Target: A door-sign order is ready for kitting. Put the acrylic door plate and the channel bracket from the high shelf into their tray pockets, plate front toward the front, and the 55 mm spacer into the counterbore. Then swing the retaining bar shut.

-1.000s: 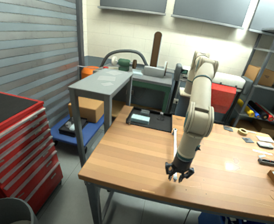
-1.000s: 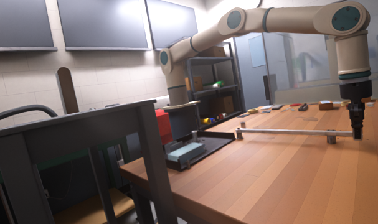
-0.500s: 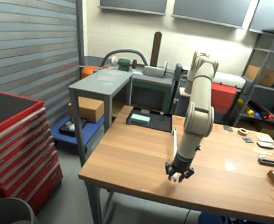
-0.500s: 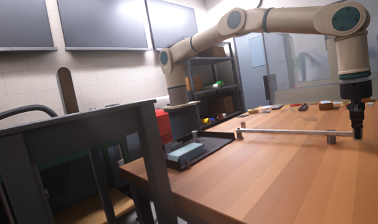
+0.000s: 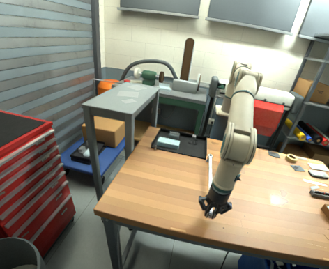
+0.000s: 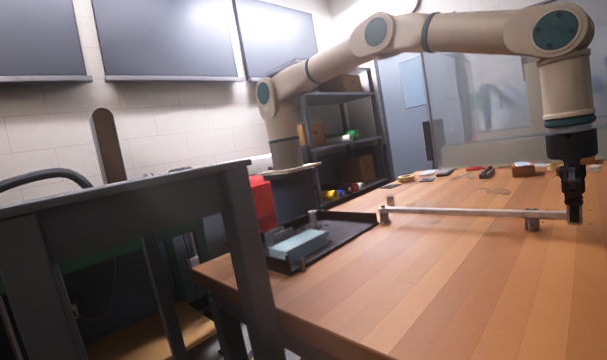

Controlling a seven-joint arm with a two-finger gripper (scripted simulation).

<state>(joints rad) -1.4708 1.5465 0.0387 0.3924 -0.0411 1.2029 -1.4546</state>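
At the wooden bench's far left corner a black tray (image 5: 180, 143) (image 6: 319, 235) holds a pale blue acrylic plate (image 5: 168, 142) (image 6: 299, 243) and a small upright spacer (image 5: 193, 139). A white retaining bar (image 5: 210, 170) (image 6: 475, 212) pivots at a post (image 6: 384, 215) by the tray's corner and reaches out over the bench toward the near edge, swung away from the tray. My gripper (image 5: 212, 212) (image 6: 573, 214) points straight down at the bar's free end and grips that end. Pale flat pieces lie on the tall grey shelf table (image 5: 124, 97).
The bench's near edge (image 5: 212, 240) runs just below the gripper. Small items, tape roll (image 5: 291, 158) and boxes lie along the bench's right side. A red tool chest (image 5: 20, 174) stands on the left, and a metal rack (image 5: 320, 101) on the right.
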